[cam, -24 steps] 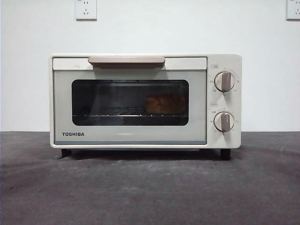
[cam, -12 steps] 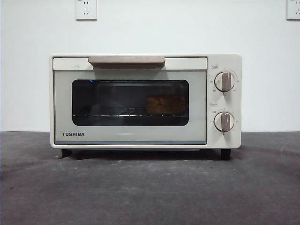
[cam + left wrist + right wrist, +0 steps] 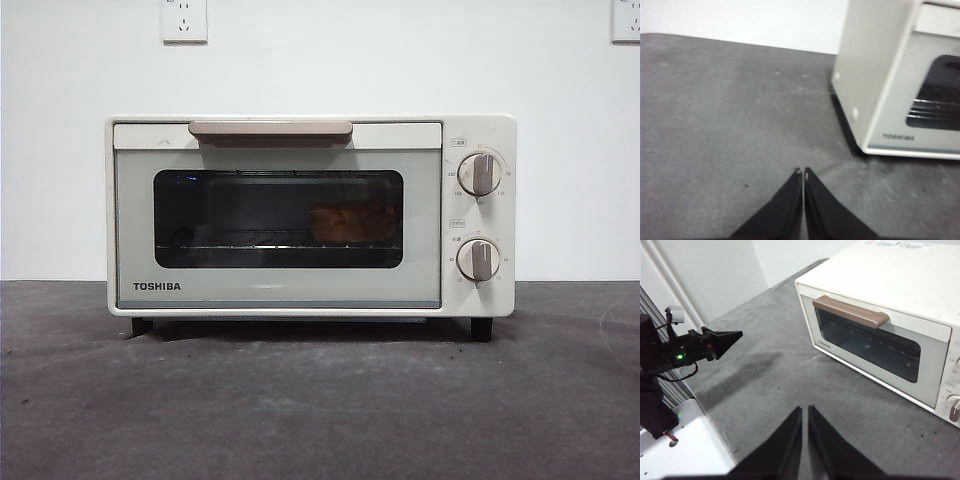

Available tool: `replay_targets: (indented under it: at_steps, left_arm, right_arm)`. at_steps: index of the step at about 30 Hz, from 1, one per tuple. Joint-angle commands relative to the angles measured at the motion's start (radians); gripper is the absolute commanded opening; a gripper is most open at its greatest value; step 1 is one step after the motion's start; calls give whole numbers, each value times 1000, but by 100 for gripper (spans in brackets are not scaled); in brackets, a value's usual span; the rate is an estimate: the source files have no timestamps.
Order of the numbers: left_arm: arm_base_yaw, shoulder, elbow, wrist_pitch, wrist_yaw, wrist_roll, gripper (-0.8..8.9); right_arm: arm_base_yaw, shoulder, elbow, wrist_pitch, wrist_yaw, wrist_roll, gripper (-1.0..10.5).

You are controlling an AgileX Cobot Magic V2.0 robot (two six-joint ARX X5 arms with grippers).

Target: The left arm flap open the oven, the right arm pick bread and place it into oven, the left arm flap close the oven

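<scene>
The gray table [image 3: 320,400] comes first, bare and dusty in front. Both arms hang back from the oven, over the table. The left gripper [image 3: 803,172] has its two black jaws pressed together with nothing between them, off to the side of the oven near its corner. The right gripper [image 3: 805,410] is also pressed together and holds nothing, out in front of the oven door.

Farther back stands the oven [image 3: 310,215] on its black feet, resting on the table. Its door is shut, with the bar handle [image 3: 270,129] along the top. Two knobs [image 3: 479,173] sit one above the other beside the door. Behind the dark window [image 3: 240,215] the bread [image 3: 352,222] lies on the wire rack, toward the knob side.

Behind it all is a white wall [image 3: 400,60].
</scene>
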Motion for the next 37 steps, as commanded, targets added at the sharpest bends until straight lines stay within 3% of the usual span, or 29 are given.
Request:
replay_targets:
  at_steps: [1, 28, 34, 37]
  left_arm:
    - [0, -3, -22, 0, -21, 6, 11]
    - [0, -3, -22, -4, -28, 25, 11]
    - [0, -3, -22, -4, -28, 25, 11]
    - [0, -3, -22, -4, -28, 25, 11]
  right_arm:
    - [10, 5, 18, 13, 1, -8, 18]
    - [5, -3, 14, 18, 3, -8, 18]
    - [-161, -85, -34, 55, -26, -8, 18]
    - [-294, -163, -132, 150, 30, -19, 18]
